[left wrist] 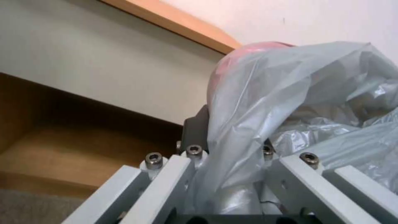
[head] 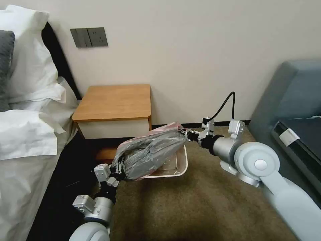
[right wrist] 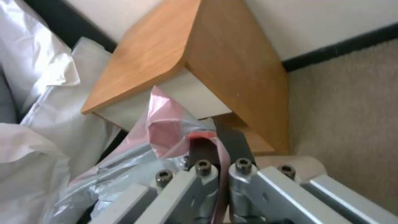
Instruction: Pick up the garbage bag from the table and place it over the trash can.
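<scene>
A: Where's the garbage bag (head: 150, 152)?

B: Off the worktop (head: 113, 102) and in the air, stretched between both arms just above the trash can (head: 179, 165), which stands on the carpet (head: 200, 207) in front of the nightstand. It covers most of the bin; part of the rim shows on the robot's right side.

A: And the left gripper (head: 119, 169)?

B: At the bag's lower, nearer end. In the left wrist view grey plastic runs down between the jaws of the left gripper (left wrist: 232, 174); they look closed on it, though the film hides the tips, so I can't be sure.

A: The right gripper (head: 184, 134)?

B: At the far, higher end, beside the worktop's front corner. Its jaws are nearly together, pinching the pinkish rim of the garbage bag (right wrist: 174, 130).

A: Anything else?

B: A bed with white pillows (head: 26, 67) on the robot's left.
</scene>
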`<state>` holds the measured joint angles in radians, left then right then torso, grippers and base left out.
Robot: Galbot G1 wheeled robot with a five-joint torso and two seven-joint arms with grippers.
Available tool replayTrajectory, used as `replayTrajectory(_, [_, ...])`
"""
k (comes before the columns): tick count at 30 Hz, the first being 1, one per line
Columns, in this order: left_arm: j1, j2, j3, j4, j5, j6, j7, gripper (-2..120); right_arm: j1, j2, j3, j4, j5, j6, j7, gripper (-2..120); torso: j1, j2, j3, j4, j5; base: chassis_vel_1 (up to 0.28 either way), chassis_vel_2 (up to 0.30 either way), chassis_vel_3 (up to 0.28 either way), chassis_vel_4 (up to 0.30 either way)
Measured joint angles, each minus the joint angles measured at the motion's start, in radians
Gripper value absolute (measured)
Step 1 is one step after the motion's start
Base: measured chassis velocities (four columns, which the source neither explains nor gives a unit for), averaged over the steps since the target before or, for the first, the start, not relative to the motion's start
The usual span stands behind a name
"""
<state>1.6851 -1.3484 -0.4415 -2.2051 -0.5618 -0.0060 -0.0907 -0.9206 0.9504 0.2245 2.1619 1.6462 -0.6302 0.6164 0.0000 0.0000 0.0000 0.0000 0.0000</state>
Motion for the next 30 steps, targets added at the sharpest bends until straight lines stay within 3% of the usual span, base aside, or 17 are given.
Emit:
replayTrajectory(9, [-0.018, 0.006, -0.005, 0.0, -0.068, 0.017, -0.003, 7, -0.067, 0.003, 0.084, -0.004, 0.122, -0.033, -0.019, 0, 0.0, 0.0, 0.0, -0.0002, 0.0001, 0.0, 0.0, 0.0, 0.0])
replayTrajectory(20, [-0.027, 0.006, -0.006, -0.004, -0.142, 0.038, -0.031, 7, -0.138, 0.029, 0.147, 0.031, 0.137, -0.021, -0.063, 0, 0.0, 0.0, 0.0, 0.0, -0.0001, 0.0, 0.0, 0.0, 0.0])
replayTrajectory(28, [-0.039, 0.011, -0.008, -0.009, -0.171, 0.047, -0.054, 7, -0.182, 0.052, 0.158, 0.063, 0.117, 0.004, -0.058, 25, 0.0, 0.0, 0.0, 0.0, 0.0, 0.0, 0.0, 0.0, 0.0])
replayTrajectory(30, [-0.042, 0.011, -0.008, -0.009, -0.173, 0.047, -0.055, 7, -0.198, 0.059, 0.159, 0.077, 0.102, 0.017, -0.055, 37, 0.0, 0.0, 0.0, 0.0, 0.0, 0.0, 0.0, 0.0, 0.0])
